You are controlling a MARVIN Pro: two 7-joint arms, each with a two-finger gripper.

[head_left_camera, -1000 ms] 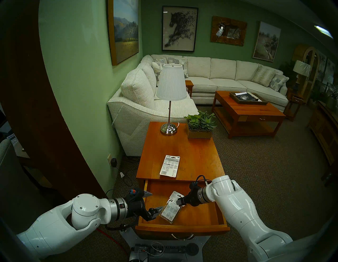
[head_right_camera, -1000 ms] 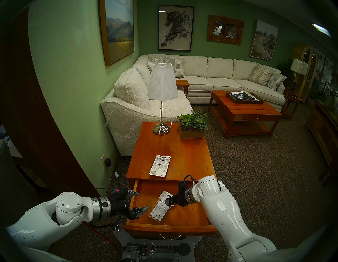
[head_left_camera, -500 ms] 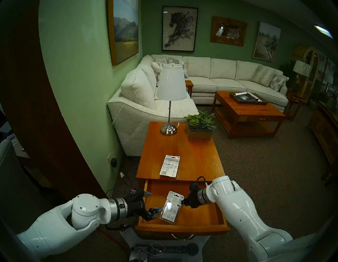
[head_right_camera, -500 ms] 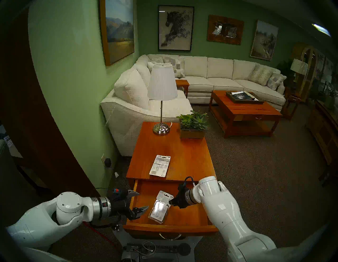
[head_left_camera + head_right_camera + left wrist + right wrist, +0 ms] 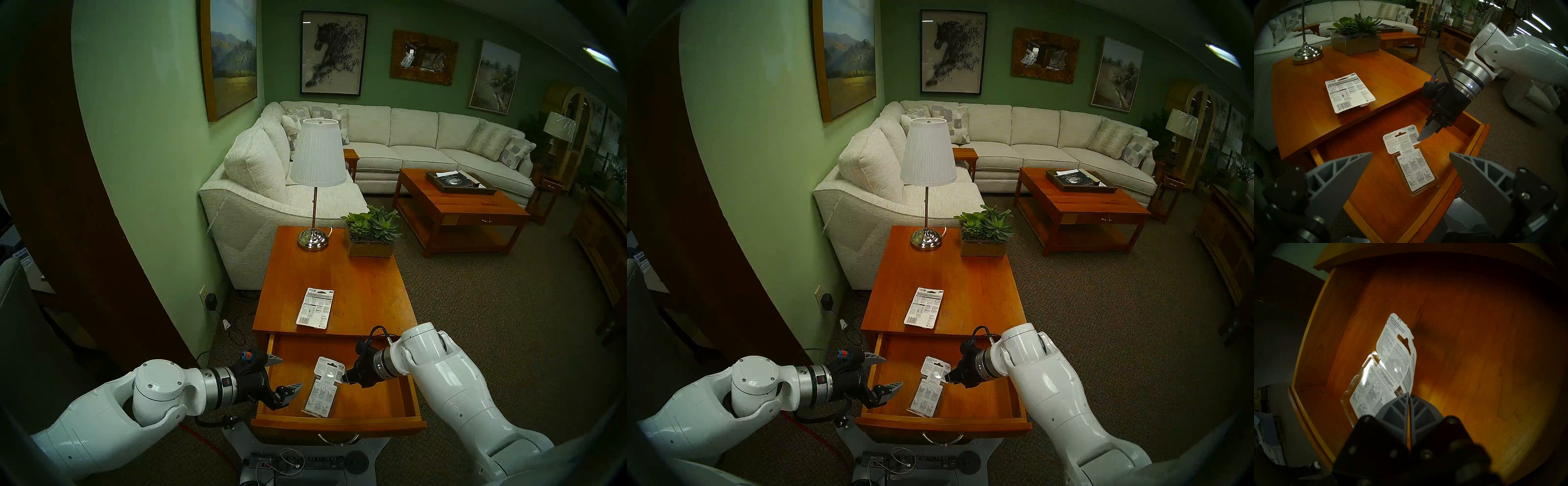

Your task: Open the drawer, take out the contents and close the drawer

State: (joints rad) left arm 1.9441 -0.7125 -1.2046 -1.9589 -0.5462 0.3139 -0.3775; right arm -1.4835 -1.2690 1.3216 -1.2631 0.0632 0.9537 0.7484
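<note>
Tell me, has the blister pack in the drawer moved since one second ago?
Yes. The blister pack, pinched by the right gripper, has shifted rightward, away from the drawer's left wall, and turned more upright.

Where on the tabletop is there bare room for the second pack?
Bare wood lies right of the 3M card, out to the tabletop's right edge, and between the card and the lamp base. The far end is crowded by the lamp and succulent planter.
</note>
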